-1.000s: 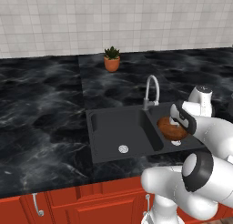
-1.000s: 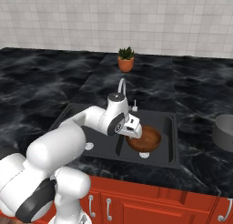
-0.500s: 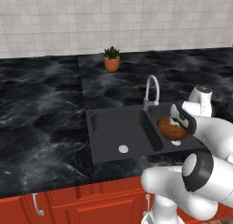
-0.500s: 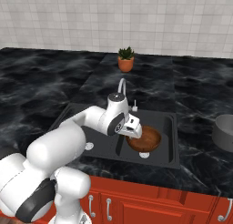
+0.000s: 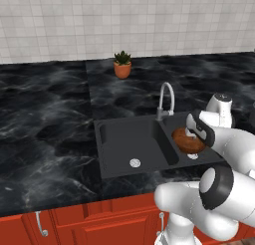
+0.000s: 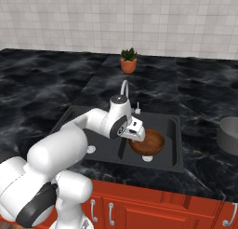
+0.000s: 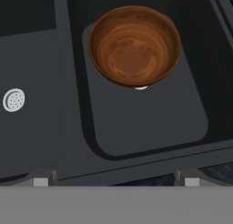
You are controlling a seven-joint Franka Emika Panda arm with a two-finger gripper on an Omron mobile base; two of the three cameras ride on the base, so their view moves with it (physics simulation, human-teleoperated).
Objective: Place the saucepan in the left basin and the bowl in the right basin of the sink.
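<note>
A wall of small pale grey-white square tiles (image 5: 124, 20) is seen along the far side of the room, evenly lit. Below it, a glossy black marble counter with white veining (image 5: 45, 119) is spread from left to right. A small terracotta pot holding a green spiky plant (image 5: 122, 64) is set on the counter near the wall, towards the middle. Under the counter's near edge, red-orange cabinet doors (image 5: 89, 221) are fitted, each with a curved silver handle (image 5: 40, 225). More of these doors and handles are seen in the right base view (image 6: 153, 209).
</note>
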